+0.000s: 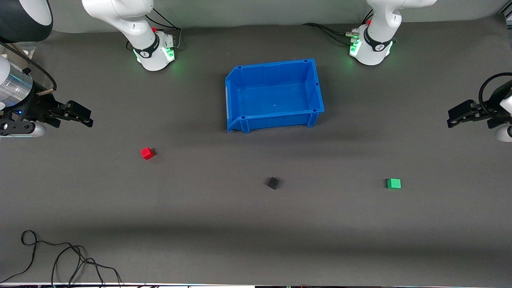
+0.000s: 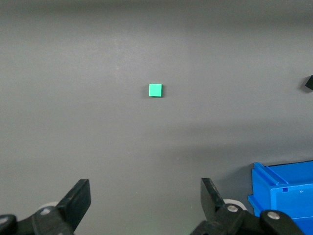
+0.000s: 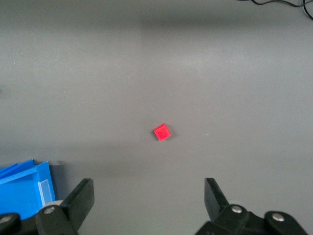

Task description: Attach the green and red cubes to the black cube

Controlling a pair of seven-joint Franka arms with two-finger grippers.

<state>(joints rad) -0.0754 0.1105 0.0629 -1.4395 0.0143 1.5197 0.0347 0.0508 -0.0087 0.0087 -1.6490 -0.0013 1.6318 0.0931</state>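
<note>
On the table, key relation: the red cube point(image 1: 147, 153) lies toward the right arm's end and the green cube point(image 1: 394, 183) toward the left arm's end, with the black cube point(image 1: 273, 183) between them, well apart from both.
Nearer arm: each coloured cube sits closest to the arm at its own end, so I judge one arm per cube.
Blue bin point(image 1: 274, 95): empty, farther from the front camera than all three cubes.
Right gripper point(image 1: 80, 117): raised over its end of the table, fingers apart, holding nothing; its wrist view looks down on the red cube point(image 3: 162, 132).
Left gripper point(image 1: 460, 116): raised over its own end, fingers apart, empty; the green cube point(image 2: 155, 90) lies ahead of it.
Cube axes: red and black sit turned; green sits squarer.
</note>
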